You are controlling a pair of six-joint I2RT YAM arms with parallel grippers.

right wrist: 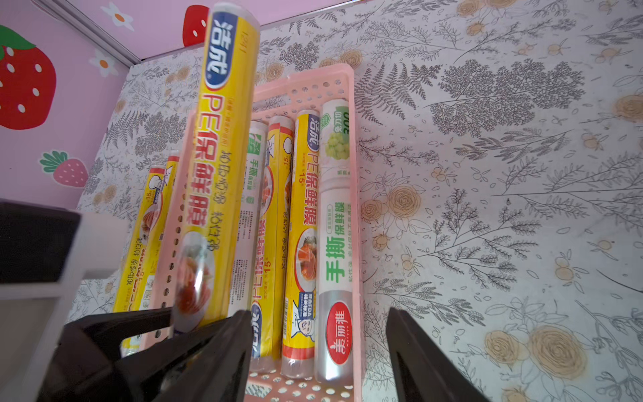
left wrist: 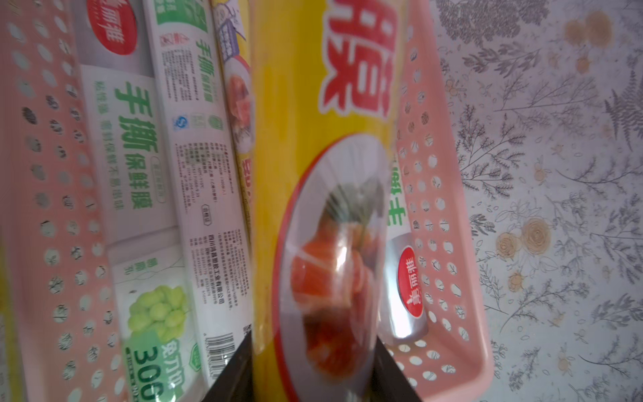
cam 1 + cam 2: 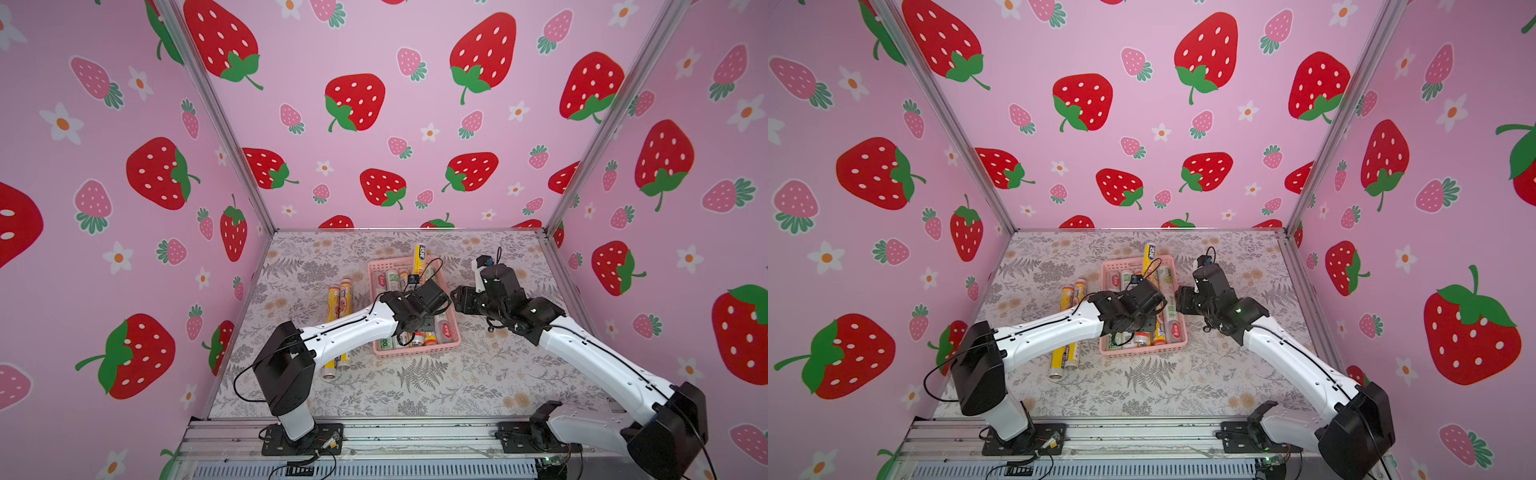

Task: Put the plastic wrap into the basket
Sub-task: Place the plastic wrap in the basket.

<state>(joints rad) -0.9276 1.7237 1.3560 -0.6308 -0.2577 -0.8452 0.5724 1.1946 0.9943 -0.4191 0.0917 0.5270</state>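
At the near edge, a ribbed aluminium rail carries both arm bases. Beyond it the bench lies flat under a matte sheet printed with grey ferns and tan roses.

Towards the bench's left edge, two loose yellow rolls lie side by side on the sheet. They run parallel to the basket, just apart from its left wall, and the left arm crosses over them.

The basket — shallow, rectangular, pale-pink plastic with rows of round holes in its walls — sits at mid-bench, its long sides running near to far. Several glossy rolls lie lengthwise on its floor: yellow ones with food pictures and white-silver ones with green print.

Above them the left gripper is pinched on a yellow roll, held tilted with its far end rising past the basket's far rim. The right gripper hovers just beside the basket's right wall — fingers spread, nothing between them.

Behind and to both sides stand pink walls patterned with red strawberries and small white flowers, joined by bare metal corner posts.
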